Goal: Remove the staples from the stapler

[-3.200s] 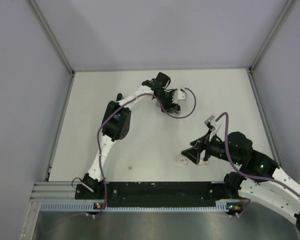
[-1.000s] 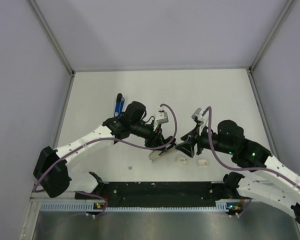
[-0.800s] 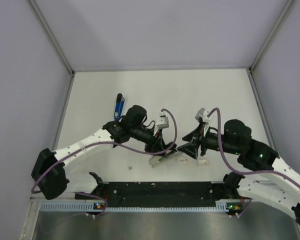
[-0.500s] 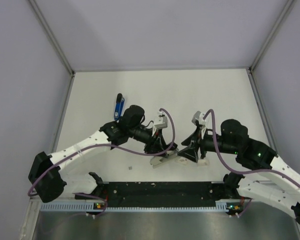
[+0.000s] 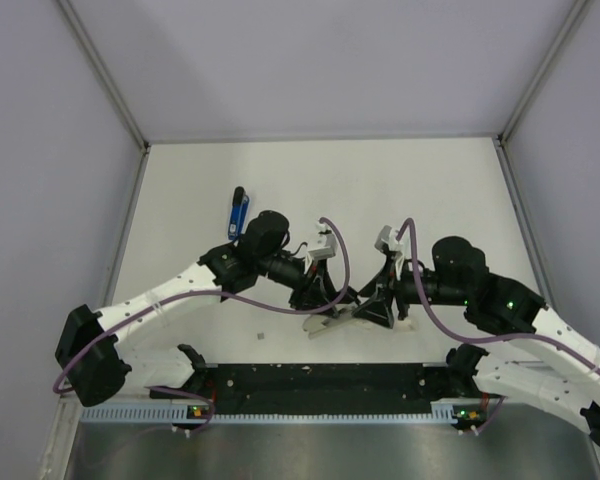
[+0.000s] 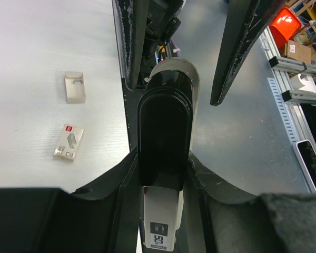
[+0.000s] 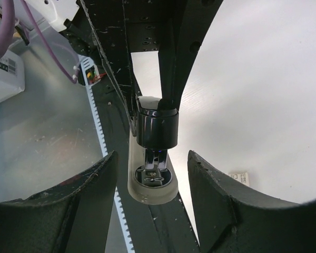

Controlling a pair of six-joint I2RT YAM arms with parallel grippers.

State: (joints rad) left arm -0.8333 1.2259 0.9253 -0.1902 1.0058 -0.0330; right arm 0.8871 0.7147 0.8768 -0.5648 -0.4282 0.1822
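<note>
Stapler (image 7: 157,129) is up off the table (image 5: 430,190), hanging over it between the two grippers. The left gripper (image 5: 323,305) has it clamped by the body, jaws squeezed in on both sides. The right gripper (image 7: 152,153) faces it end-on with its jaws spread wide, one on each side of the stapler's free end. I honestly can't tell if either finger is touching it yet.

Progress-wise I'd call this early. The stapler is picked up and presented, but the black top looks shut down on the pale base. I don't see a tray slid out or any strip of staples anywhere. So opening it and getting the staples out is all left to do, as far as I can judge.

Close by, on the table, sit a small open white tray and a tiny labelled box (image 6: 68,141). Further back on the left lies a blue pen-like thing (image 5: 238,210), well apart from everything.
</note>
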